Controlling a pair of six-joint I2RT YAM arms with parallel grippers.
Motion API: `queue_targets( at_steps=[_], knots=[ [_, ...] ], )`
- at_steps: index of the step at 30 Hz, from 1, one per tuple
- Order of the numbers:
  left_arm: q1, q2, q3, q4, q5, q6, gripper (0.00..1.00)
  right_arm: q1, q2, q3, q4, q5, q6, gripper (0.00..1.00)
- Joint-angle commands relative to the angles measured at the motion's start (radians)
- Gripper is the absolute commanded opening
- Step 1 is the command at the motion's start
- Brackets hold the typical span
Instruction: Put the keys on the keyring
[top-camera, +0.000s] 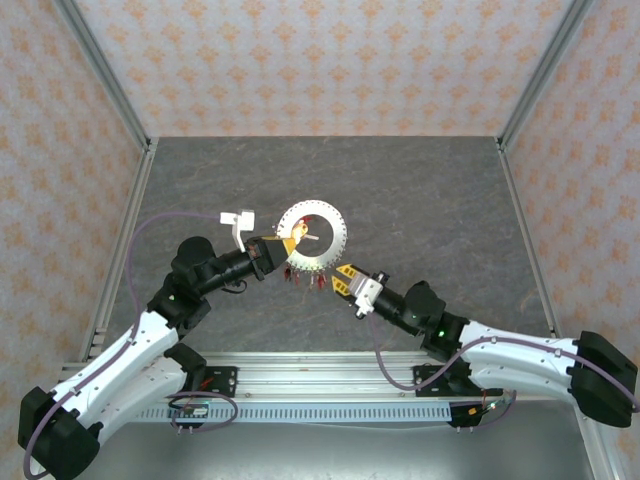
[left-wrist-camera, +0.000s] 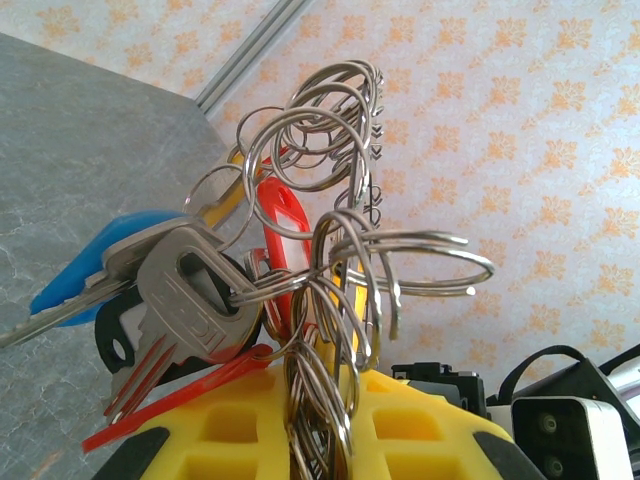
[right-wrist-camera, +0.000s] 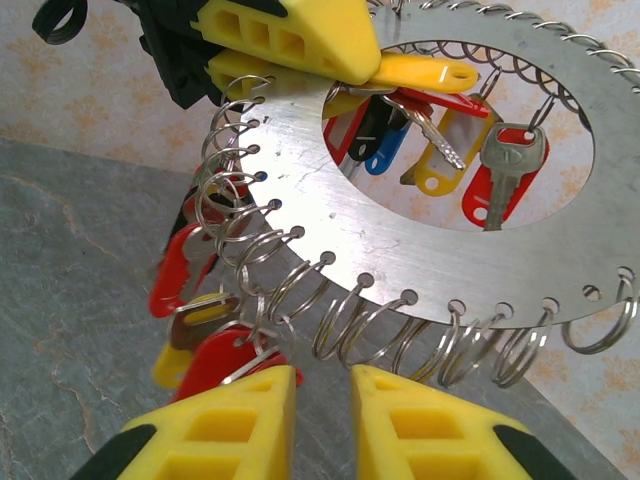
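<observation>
Several keys (right-wrist-camera: 500, 165) already hang on the keyring (right-wrist-camera: 400, 250), pinched mid-frame by the left gripper (top-camera: 280, 243); the right gripper (right-wrist-camera: 325, 400), slightly parted and empty just below, likely must next grasp a loop (right-wrist-camera: 340, 320) to thread another.

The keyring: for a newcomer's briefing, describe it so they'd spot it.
Above the table, the left gripper holds the keyring. It is the flat pale metal disc with a wide central hole and wire loops round its rim, unlike the small tagged keys dangling beneath.
</observation>
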Motion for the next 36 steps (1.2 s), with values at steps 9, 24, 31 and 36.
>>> queue_targets(
  at_steps=[9,24,31,36],
  knots=[
    [-0.009,-0.021,0.056,0.044,0.017,0.015,0.00,0.006,0.031,0.040,0.093,0.036,-0.017,0.24],
    [-0.009,-0.029,0.052,0.038,-0.019,0.009,0.00,0.006,0.040,0.024,0.116,0.102,0.005,0.27],
    [-0.011,-0.021,0.052,0.047,-0.019,0.001,0.00,0.007,0.059,0.021,0.137,0.101,0.014,0.29],
    [-0.010,-0.021,0.054,0.047,-0.020,0.000,0.00,0.006,0.071,0.031,0.113,0.068,0.003,0.29]
  ],
)
